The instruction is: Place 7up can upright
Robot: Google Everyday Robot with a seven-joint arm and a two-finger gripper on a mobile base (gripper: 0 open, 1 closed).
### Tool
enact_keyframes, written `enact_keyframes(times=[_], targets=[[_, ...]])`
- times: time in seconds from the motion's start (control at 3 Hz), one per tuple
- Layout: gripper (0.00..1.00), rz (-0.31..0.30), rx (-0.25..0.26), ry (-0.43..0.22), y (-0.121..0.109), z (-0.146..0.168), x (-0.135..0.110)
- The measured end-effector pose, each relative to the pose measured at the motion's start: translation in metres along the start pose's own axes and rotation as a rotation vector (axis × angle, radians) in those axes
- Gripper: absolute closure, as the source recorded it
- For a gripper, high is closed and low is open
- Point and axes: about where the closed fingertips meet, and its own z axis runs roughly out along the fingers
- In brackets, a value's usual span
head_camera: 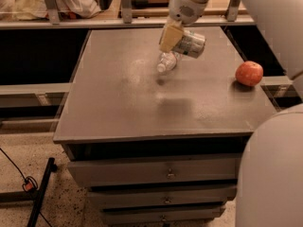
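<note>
My gripper (174, 38) hangs over the far middle of the grey table (113, 103), lifted well above its top. It is shut on the 7up can (191, 43), a silvery can with green print, which lies on its side in my fingers with one end pointing right. A tan finger pad (169, 36) covers the can's left part. A clear plastic water bottle (166, 62) with a white cap lies on the table just below the can.
A red-orange apple (249, 73) sits near the table's right edge. Drawers (156, 174) run below the table's front. A rail with cloth bundles (71, 4) runs behind the table. My white arm fills the right side.
</note>
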Motion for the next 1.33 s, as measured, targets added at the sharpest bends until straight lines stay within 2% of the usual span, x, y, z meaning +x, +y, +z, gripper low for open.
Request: enact_keyframes(times=[0.33,0.67,1.0,1.33], targets=[[1.0,0.102,-0.038,-0.237,-0.006,-0.007,0.026],[1.0,0.153,-0.094,-0.469,0.005,-0.023,0.044],[1.0,0.161,-0.157,-0.718,0.021,-0.053,0.049],[1.0,0.106,-0.172,-0.801,0.035,-0.071,0.041]])
